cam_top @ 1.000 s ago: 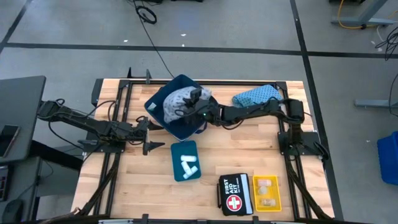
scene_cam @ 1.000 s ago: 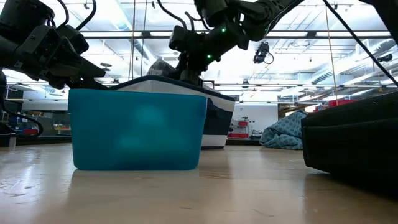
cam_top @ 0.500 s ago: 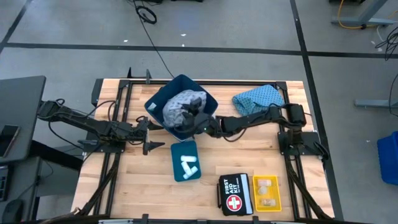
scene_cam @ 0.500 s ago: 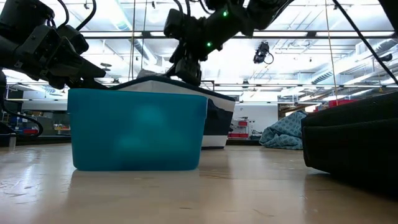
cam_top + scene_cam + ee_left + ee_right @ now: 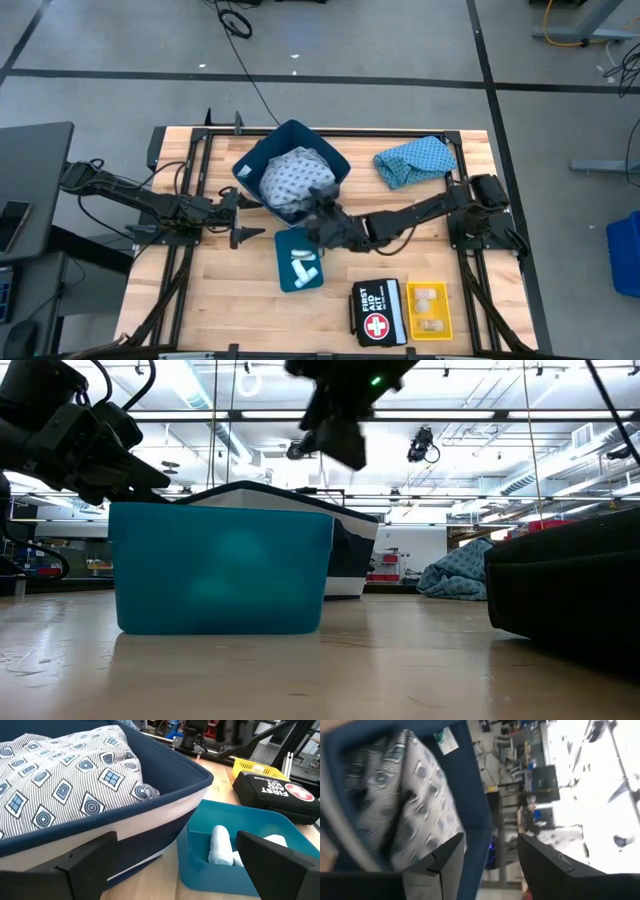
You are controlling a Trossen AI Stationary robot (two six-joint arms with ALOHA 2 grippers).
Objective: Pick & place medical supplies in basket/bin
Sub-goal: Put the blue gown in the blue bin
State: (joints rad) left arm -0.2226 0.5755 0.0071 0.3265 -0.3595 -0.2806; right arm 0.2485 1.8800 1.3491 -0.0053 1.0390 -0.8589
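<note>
Near edge of the pale wooden slatted table (image 5: 220, 290): a black zip-up first-aid pouch with a red cross badge (image 5: 379, 313), and touching its right side a shallow yellow plastic tray (image 5: 430, 310) holding tiny pale packets (image 5: 427, 295).

Toward the middle, a small teal rectangular plastic tub (image 5: 297, 259) with short white cylindrical rolls (image 5: 303, 262) lying inside; the left wrist view shows one roll (image 5: 220, 845) lying lengthwise, pointing away from the camera.

Right gripper (image 5: 322, 226) hangs over the gap between the teal tub and the basket behind it, arm stretched across from the table's right edge. Its fingers (image 5: 447, 855) are parted and carry nothing; the right wrist view looks past them into the basket.

Left gripper (image 5: 243, 219) waits near the left edge, just beside the basket's left wall, fingers (image 5: 90, 857) spread wide and empty.

Behind these, a navy fabric basket with a white band (image 5: 336, 172) sits toward the far edge, centre. Inside it lies a soft grey-blue cloth garment printed with small diamonds (image 5: 292, 175), bunched and filling most of the basket.

Far right corner: a light-blue patterned cloth garment (image 5: 411, 160), crumpled on the bare table, well apart from the basket.
</note>
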